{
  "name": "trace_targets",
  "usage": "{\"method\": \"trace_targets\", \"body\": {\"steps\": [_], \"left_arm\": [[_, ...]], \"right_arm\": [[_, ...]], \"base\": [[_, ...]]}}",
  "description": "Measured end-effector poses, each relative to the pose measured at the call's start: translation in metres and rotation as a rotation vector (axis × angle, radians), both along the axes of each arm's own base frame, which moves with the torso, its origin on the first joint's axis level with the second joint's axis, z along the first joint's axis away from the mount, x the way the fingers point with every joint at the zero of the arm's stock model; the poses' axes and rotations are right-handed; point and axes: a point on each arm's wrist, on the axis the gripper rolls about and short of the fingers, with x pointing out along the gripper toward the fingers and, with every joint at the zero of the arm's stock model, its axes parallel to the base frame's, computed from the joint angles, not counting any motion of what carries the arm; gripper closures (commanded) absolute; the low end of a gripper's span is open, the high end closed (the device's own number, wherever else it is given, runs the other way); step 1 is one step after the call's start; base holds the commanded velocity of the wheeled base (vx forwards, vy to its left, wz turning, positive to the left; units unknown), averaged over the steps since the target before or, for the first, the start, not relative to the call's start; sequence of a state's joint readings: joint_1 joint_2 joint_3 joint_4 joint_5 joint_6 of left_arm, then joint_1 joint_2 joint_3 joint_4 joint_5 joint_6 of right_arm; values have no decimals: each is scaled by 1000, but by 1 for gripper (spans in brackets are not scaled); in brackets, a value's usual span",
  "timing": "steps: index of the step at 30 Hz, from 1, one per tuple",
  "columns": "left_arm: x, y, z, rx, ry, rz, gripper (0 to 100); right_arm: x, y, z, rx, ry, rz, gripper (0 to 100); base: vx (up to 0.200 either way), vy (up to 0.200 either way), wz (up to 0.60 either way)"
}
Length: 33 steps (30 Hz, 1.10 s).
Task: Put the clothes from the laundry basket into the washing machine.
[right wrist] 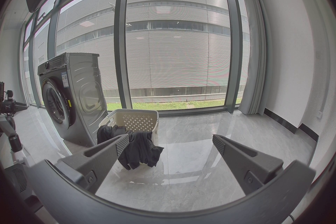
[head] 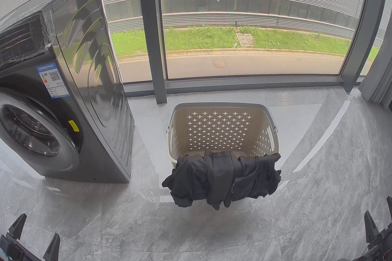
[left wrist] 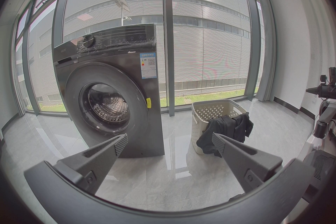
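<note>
Washing machine [head: 61, 82]: left of the laundry basket [head: 222, 127]; your left wrist view faces its round door [left wrist: 105, 105]. Laundry basket, cream: black clothes [head: 222, 180] draped over its near rim. Left gripper [left wrist: 168, 138], right gripper [right wrist: 169, 139]: fingers spread wide, holding nothing.

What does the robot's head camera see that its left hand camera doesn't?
Head view adds the road outside and the ribbed side of the dark grey washing machine. Left wrist view adds the machine's round knob and a white wall. Both share the beige plastic laundry basket, the black clothes draped over its rim, and the open left gripper.
</note>
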<state>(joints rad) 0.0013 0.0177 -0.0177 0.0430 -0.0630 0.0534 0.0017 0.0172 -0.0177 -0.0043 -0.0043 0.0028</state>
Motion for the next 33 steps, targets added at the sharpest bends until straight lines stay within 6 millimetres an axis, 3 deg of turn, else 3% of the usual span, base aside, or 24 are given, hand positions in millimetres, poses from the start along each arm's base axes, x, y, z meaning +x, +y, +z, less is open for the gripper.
{"method": "trace_targets", "body": {"steps": [17,29,33], "left_arm": [[0,0,0,0,0,-1,0],[0,0,0,0,0,0,0],[0,0,0,0,0,0,0]], "right_arm": [[0,0,0,0,0,1,0],[0,0,0,0,0,0,0],[0,0,0,0,0,1,0]], "base": [[24,0,0],[0,-200,0],[0,0,0]]}}
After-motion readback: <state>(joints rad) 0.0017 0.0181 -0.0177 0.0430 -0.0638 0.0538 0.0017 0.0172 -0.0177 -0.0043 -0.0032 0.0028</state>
